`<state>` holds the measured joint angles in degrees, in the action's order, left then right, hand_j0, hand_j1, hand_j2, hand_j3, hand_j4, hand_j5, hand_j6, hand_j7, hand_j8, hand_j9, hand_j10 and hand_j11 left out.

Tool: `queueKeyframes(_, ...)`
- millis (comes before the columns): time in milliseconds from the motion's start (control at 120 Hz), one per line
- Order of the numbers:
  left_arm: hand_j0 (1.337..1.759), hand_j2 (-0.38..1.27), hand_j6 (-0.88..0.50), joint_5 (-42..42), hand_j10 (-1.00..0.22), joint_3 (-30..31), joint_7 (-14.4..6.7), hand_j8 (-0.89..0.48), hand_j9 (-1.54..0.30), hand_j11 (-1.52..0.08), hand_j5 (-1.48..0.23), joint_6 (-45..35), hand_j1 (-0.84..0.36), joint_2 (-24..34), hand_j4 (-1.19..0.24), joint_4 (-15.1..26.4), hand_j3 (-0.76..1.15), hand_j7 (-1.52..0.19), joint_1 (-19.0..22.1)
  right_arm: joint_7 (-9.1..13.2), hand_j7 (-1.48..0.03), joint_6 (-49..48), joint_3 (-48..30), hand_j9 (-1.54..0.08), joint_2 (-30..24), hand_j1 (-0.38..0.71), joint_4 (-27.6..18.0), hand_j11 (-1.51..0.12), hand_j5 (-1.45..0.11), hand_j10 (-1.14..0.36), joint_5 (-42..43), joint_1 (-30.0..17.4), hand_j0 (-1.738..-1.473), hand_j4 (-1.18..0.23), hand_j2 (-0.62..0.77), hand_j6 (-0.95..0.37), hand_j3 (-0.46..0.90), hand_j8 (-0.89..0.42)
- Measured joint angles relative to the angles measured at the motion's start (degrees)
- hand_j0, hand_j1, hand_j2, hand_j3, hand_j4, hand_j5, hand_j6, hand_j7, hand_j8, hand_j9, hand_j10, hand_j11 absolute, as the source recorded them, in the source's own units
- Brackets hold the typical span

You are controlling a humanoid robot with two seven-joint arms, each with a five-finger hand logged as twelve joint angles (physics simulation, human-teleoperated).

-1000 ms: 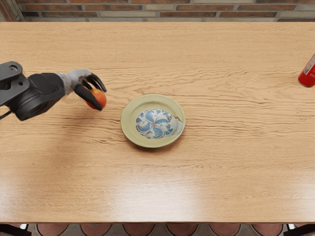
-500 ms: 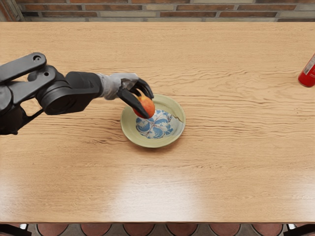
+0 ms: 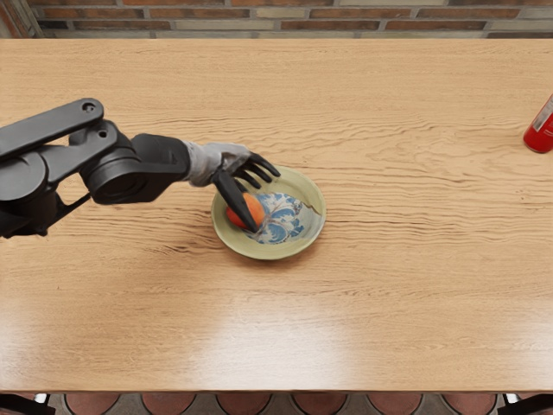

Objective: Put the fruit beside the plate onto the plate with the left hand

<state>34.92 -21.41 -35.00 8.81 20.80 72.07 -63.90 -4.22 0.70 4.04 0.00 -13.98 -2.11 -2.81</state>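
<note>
An orange-red fruit (image 3: 246,210) lies on the left part of the plate (image 3: 270,253), a pale green dish with a blue and white pattern in its middle. My left hand (image 3: 256,192) hovers over the plate's left rim, its arm coming in from the left edge. The fingers (image 3: 262,167) are spread and point right, away from the fruit. The dark thumb crosses in front of the fruit and hides part of it; whether it still touches I cannot tell. The hand is open. The right arm is out of view.
A red can (image 3: 540,128) stands at the table's far right edge. A brick wall runs behind the wooden table (image 3: 389,303). The left forearm and elbow lie over the table's left side.
The left hand carried the fruit from left of the plate to above it, then lowered it. The fingers have spread, and the fruit now rests on the plate.
</note>
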Motion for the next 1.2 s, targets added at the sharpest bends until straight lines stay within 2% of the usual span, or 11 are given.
queueKeyframes(233,1.658,0.04,-0.09,-12.1,-0.11,-11.5,0.0,-0.09,-0.16,-0.16,-0.16,19.2,0.23,5.5,-0.12,0.2,0.0,-0.16,1.2,0.0,-0.01,0.0,0.0,-0.01,0.0,-0.34,0.0,-0.01,-0.01,-0.01,0.0,0.0,-1.658,-0.01,0.0,-0.01,0.0,-0.01)
queueKeyframes(342,1.658,0.03,-0.07,-21.3,-0.08,-15.4,0.0,-0.07,-0.12,-0.12,-0.12,23.7,0.26,10.1,-0.09,0.1,0.0,-0.12,1.4,0.0,-0.01,0.0,0.0,-0.01,0.0,-0.34,0.0,-0.01,-0.01,-0.01,0.0,0.0,-1.658,-0.01,0.0,-0.01,0.0,-0.01)
queueKeyframes(400,1.658,0.02,-0.07,-26.2,-0.07,-16.5,0.0,-0.07,-0.1,-0.1,-0.11,24.8,0.27,11.4,-0.08,0.0,0.0,-0.11,4.5,0.0,-0.01,0.0,0.0,-0.01,0.0,-0.34,0.0,-0.01,-0.01,-0.01,0.0,0.0,-1.658,-0.01,0.0,-0.01,0.0,-0.01)
queueKeyframes(475,1.658,0.02,-0.06,-33.2,-0.06,-17.5,0.0,-0.06,-0.09,-0.09,-0.09,25.5,0.27,16.0,-0.07,-0.2,0.0,-0.09,9.6,0.0,-0.01,0.0,0.0,-0.01,0.0,-0.34,0.0,-0.01,-0.01,-0.01,0.0,0.0,-1.658,-0.01,0.0,-0.01,0.0,-0.01)
queueKeyframes(533,1.658,0.02,-0.05,-37.8,-0.06,-17.9,0.0,-0.05,-0.08,-0.08,-0.08,25.8,0.28,21.0,-0.06,-0.2,0.0,-0.08,11.3,0.0,-0.01,0.0,0.0,-0.01,0.0,-0.34,0.0,-0.01,-0.01,-0.01,0.0,0.0,-1.658,-0.01,0.0,-0.01,0.0,-0.01)
queueKeyframes(600,1.658,0.01,-0.04,-41.5,-0.04,-18.0,0.0,-0.04,-0.06,-0.06,-0.06,26.0,0.3,23.5,-0.04,-0.3,0.0,-0.06,12.6,0.0,-0.01,0.0,0.0,-0.01,0.0,-0.34,0.0,-0.01,-0.01,-0.01,0.0,0.0,-1.658,-0.01,0.0,-0.01,0.0,-0.01)
queueKeyframes(683,1.658,0.01,-0.03,-44.1,-0.03,-18.1,0.0,-0.03,-0.04,-0.04,-0.04,26.1,0.32,27.6,-0.03,-0.3,0.0,-0.04,15.0,0.0,-0.01,0.0,0.0,-0.01,0.0,-0.34,0.0,-0.01,-0.01,-0.01,0.0,0.0,-1.658,-0.01,0.0,-0.01,0.0,-0.01)
queueKeyframes(833,1.658,0.0,-0.01,-45.7,-0.01,-18.0,0.0,-0.01,-0.02,-0.02,-0.02,26.2,0.33,32.7,-0.01,-2.4,0.0,-0.02,15.2,0.0,-0.01,0.0,0.0,-0.01,0.0,-0.34,0.0,-0.01,-0.01,-0.01,0.0,0.0,-1.658,-0.01,0.0,-0.01,0.0,-0.01)
queueKeyframes(1050,1.658,0.0,0.0,-46.1,0.0,-18.2,0.0,0.0,-0.01,-0.01,-0.01,26.2,0.34,34.3,0.0,-10.6,0.0,-0.01,13.8,0.0,-0.01,0.0,0.0,-0.01,0.0,-0.34,0.0,-0.01,-0.01,-0.01,0.0,0.0,-1.658,-0.01,0.0,-0.01,0.0,-0.01)
queueKeyframes(1200,1.658,0.0,0.0,-46.1,0.0,-18.3,0.0,0.0,0.0,0.0,0.0,26.2,0.35,34.4,0.0,-12.8,0.0,0.0,13.8,0.0,-0.01,0.0,0.0,-0.01,0.0,-0.34,0.0,-0.01,-0.01,-0.01,0.0,0.0,-1.658,-0.01,0.0,-0.01,0.0,-0.01)
